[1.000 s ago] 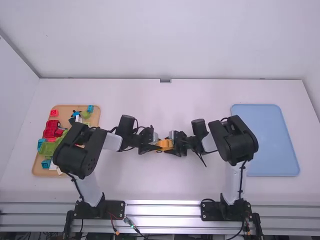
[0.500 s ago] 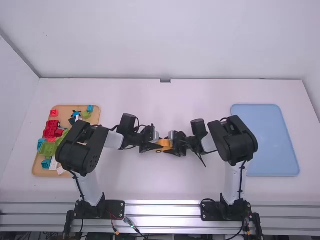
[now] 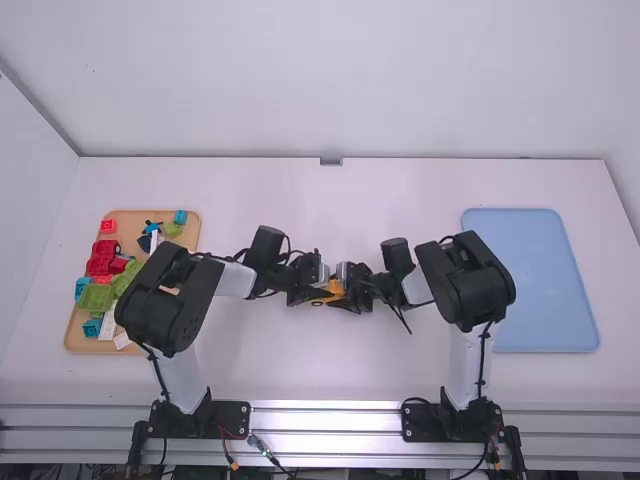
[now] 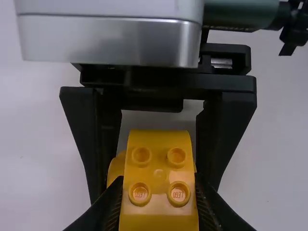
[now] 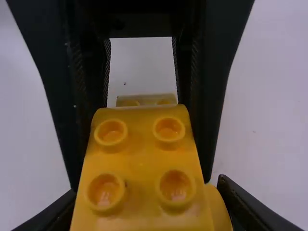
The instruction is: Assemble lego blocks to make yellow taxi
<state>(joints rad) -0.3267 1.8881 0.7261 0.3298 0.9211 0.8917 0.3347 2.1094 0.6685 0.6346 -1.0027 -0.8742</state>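
Mid-counter [image 3: 330, 365], the left hand [image 3: 317, 295] and right hand [image 3: 344, 299] both clamp the yellow blocks [image 4: 159, 178]. At nine o'clock, a tan tray [image 3: 140, 215] holds red pieces [image 3: 102, 257] and green pieces [image 3: 95, 297]; at three, a blue tray [image 3: 540, 285].

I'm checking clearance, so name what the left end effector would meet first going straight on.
Probably the right end effector, which faces it head-on with the yellow blocks between them; the gap is hard to judge.
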